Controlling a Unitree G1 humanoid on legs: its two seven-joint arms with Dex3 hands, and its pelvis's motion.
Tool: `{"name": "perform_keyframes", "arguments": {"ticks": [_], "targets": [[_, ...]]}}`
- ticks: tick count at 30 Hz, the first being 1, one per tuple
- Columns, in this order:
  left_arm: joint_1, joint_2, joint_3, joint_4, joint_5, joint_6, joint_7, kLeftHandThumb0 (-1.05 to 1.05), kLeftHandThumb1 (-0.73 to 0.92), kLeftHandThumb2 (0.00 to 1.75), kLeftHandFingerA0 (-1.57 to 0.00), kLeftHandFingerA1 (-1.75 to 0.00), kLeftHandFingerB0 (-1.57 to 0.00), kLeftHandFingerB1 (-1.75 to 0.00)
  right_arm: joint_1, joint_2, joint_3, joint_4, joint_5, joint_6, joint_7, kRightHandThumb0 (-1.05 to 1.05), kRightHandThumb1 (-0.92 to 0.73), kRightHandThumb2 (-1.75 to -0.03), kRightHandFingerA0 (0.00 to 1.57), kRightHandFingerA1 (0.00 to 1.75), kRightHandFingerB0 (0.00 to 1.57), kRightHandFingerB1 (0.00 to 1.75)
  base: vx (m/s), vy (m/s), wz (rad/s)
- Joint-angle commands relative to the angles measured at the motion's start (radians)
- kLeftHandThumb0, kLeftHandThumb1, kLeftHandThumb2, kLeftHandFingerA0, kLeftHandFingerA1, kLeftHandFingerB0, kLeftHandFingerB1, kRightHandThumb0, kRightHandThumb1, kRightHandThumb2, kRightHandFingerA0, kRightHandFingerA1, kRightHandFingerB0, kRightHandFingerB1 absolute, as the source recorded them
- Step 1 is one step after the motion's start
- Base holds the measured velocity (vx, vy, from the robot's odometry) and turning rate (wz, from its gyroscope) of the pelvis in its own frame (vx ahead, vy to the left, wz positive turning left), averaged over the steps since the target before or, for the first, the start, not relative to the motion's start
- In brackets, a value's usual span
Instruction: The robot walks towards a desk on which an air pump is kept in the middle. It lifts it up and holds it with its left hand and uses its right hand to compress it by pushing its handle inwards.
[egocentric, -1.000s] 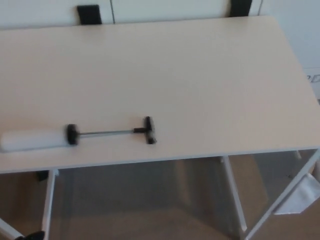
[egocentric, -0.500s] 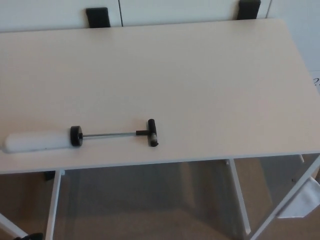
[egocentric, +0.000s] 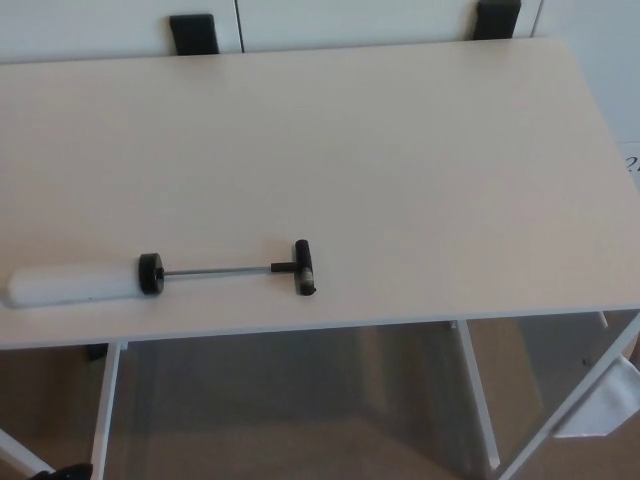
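Head view: a pale, cream-coloured table (egocentric: 380, 140) fills most of the picture, seen from above and slightly tilted. The air pump (egocentric: 160, 276) lies flat on it, close to the near edge and towards the robot's left side. Its white cylinder body (egocentric: 70, 283) points to the left, ending in a black cap (egocentric: 150, 273). From the cap a thin metal rod (egocentric: 215, 269) runs to the right, drawn well out of the body, and ends in a black T-shaped handle (egocentric: 303, 267) that lies crosswise to the rod. Nothing touches the pump.

Of the robot's hands only a bit of the left one shows here, at the bottom left edge, so nothing can be said of their fingers, open or closed.

Beyond the far edge of the table two dark blocks (egocentric: 194, 30) stand against a white wall. Under the near edge white table legs (egocentric: 475, 395) go down to a brownish floor (egocentric: 300, 440).
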Motion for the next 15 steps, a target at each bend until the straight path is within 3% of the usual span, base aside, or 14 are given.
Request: {"name": "perform_keyframes", "arguments": {"ticks": [1, 15], "targets": [[0.007, 0.02, -0.003, -0.007, 0.018, -0.009, 0.0, -0.36, 0.7, 0.61, -0.44, -0.4, -0.31, -0.33, 0.01, -0.003, -0.006, -0.009, 0.011, 0.008, -0.007, -0.59, -0.72, -0.61, 0.3, 0.4, 0.2, 0.33, 0.0, 0.0, 0.0], [-0.013, 0.021, 0.004, 0.003, 0.012, -0.007, -0.001, -0.37, 0.7, 0.61, -0.42, -0.39, -0.31, -0.33, -0.024, -0.019, 0.009, 0.008, -0.018, -0.005, -0.025, -0.58, -0.73, -0.61, 0.32, 0.41, 0.21, 0.33, 0.0, 0.0, 0.0]]}}
